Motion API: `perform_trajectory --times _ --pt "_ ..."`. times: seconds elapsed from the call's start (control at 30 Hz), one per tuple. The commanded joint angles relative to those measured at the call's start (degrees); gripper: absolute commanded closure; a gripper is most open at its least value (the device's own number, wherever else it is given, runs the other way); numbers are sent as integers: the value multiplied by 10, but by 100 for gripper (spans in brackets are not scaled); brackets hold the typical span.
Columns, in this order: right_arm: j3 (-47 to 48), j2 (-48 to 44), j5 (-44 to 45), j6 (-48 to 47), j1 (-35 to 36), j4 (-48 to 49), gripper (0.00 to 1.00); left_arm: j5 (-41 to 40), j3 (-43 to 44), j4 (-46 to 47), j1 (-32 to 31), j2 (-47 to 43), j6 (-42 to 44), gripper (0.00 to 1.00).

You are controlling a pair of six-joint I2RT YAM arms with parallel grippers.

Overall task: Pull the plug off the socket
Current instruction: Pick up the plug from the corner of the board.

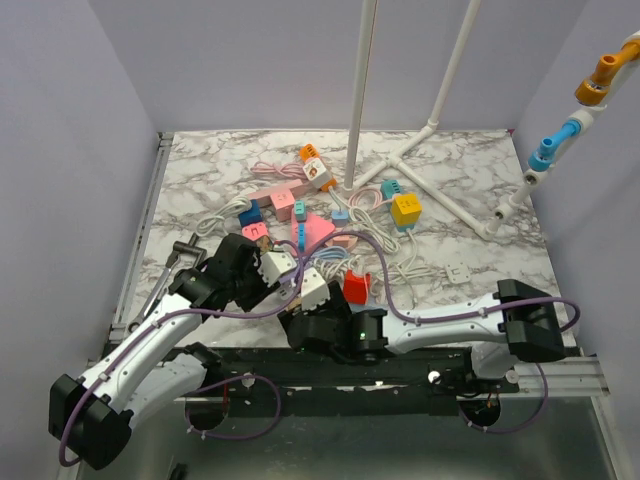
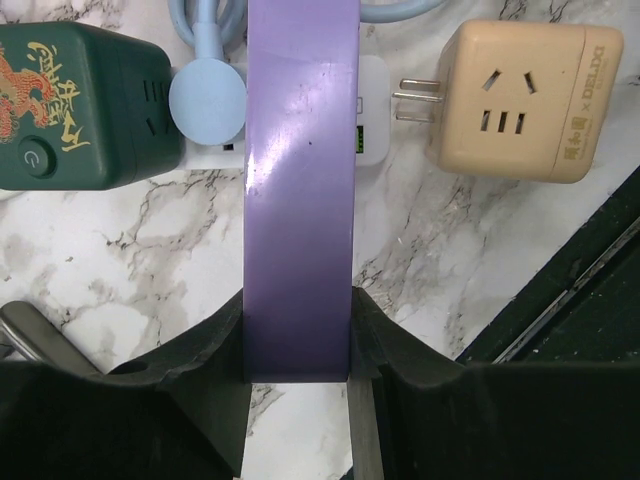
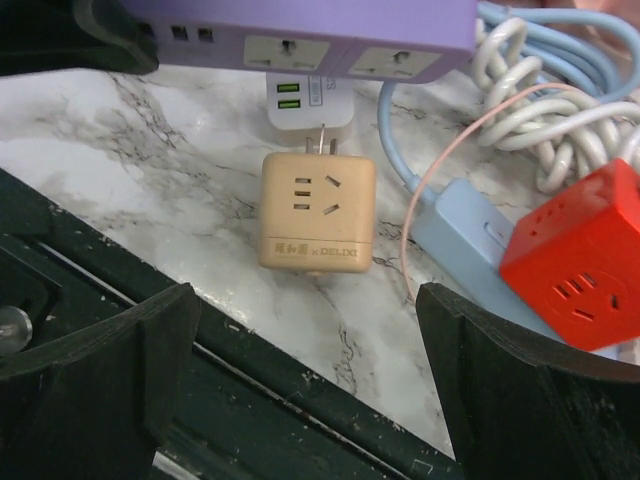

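While my left gripper (image 2: 298, 335) clamps the purple power strip (image 2: 300, 150) across its width, presumably to steady the cluster, my right gripper (image 3: 305, 330) hangs spread wide and empty above the beige cube plug (image 3: 317, 212). That plug lies on the marble table (image 3: 150, 150), prongs bare and aimed at the white socket block (image 3: 305, 100) just beside it. I judge the plug free of the socket; my right gripper has yet to close on a plug and pull it.

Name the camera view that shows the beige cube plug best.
Right wrist: the beige cube plug lies whole and centred, prongs bare, pointing at the white charger. Left wrist shows it off in the top-right corner. The top view shows it tiny and partly hidden.
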Motion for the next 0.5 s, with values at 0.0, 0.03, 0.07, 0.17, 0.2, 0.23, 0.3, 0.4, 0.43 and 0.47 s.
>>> perform_trajectory --times 0.0,0.03,0.07,0.17,0.2,0.23,0.3,0.4,0.43,0.47 --pt "37 48 -2 -20 6 8 0 3 31 14 6 -18 -12 100" --pt "37 43 -4 -17 6 5 0 4 30 13 6 -21 -12 100" --pt "29 33 -18 -24 6 19 0 4 30 13 5 -24 -12 100" --pt "11 28 -25 -43 5 53 0 7 33 12 5 -26 -14 100" --pt "13 35 -21 -49 4 55 0 8 35 10 6 -26 -14 100" --pt "16 45 -18 -53 3 61 0 8 37 7 6 -26 -14 100" --pt "17 64 -26 -63 1 83 0 9 40 3 7 -27 -14 100" --pt "20 94 -36 -68 -4 112 0 8 41 -2 6 -28 -15 100" --pt "20 102 -33 -64 -7 114 0 8 41 -3 6 -28 -15 100" --pt "17 108 -31 -62 -12 119 0 8 41 -4 6 -28 -15 100"
